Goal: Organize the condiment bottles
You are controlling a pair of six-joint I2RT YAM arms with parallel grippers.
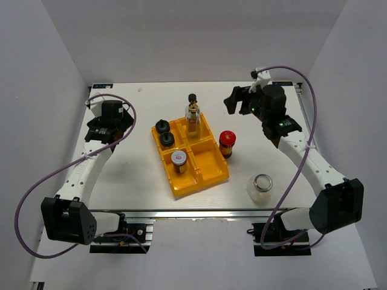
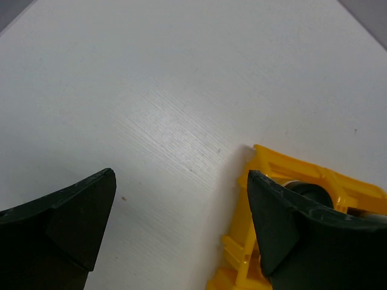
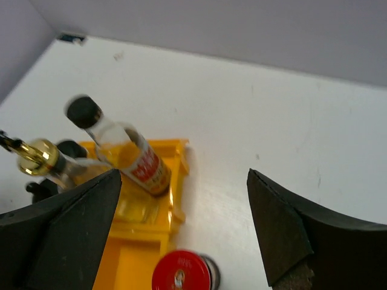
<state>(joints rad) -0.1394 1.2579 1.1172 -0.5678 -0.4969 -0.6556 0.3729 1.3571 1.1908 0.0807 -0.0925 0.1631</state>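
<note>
The yellow tray (image 1: 208, 172) sits mid-table. Its far right compartment holds the clear gold-topped bottle (image 1: 193, 124) and, just behind it, the black-capped sauce bottle (image 1: 192, 97), which leans in the right wrist view (image 3: 130, 158). Two black-lidded jars (image 1: 161, 127) (image 1: 167, 139) fill the far left compartment, and a white-lidded jar (image 1: 179, 159) the near left one. The red-lidded jar (image 1: 227, 142) stands on the table against the tray's right side. The silver-lidded jar (image 1: 261, 186) stands alone at the near right. My right gripper (image 1: 236, 101) (image 3: 182, 181) hangs open behind and right of the tray, holding nothing. My left gripper (image 1: 123, 128) (image 2: 181, 175) is open left of the tray.
The tray's near right compartment (image 1: 211, 162) has nothing in it. In the left wrist view the tray's corner (image 2: 284, 166) shows beside my right-hand finger, with bare white table (image 2: 151, 90) ahead. White walls close the table in at the back and both sides.
</note>
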